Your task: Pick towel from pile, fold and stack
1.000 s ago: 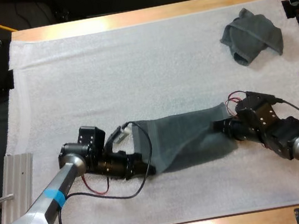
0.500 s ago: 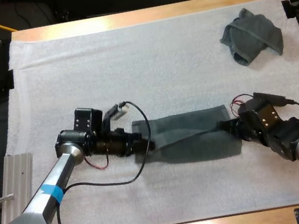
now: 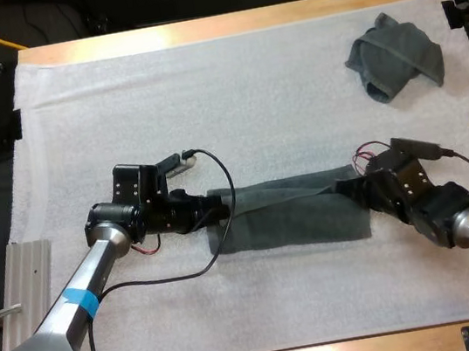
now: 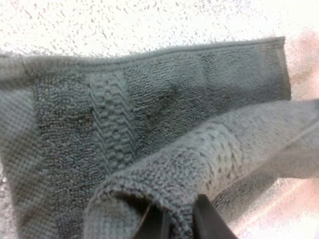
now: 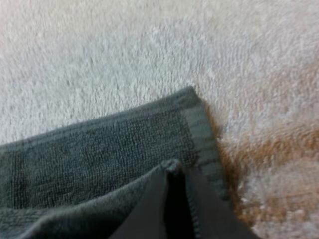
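**Operator:** Where the two arms reach the cloth on the near half of the white mat (image 3: 204,92), what is each hand's state?

**Technician:** Note that the left hand (image 3: 215,211) is clenched on the left end of the towel (image 3: 289,216), with a fold of pile pinched between its fingers (image 4: 207,226). The right hand (image 3: 349,191) is clenched on the right end, gripping an upper layer above a corner that lies flat on the mat.

**Operator:** Towel position?

**Technician:** It is stretched left to right between both hands, doubled lengthwise, and rests on the mat.

**Operator:** Farther items?

**Technician:** A crumpled towel (image 3: 395,56) lies at the far right of the mat, well apart. The desk (image 3: 229,23) edge runs beyond.
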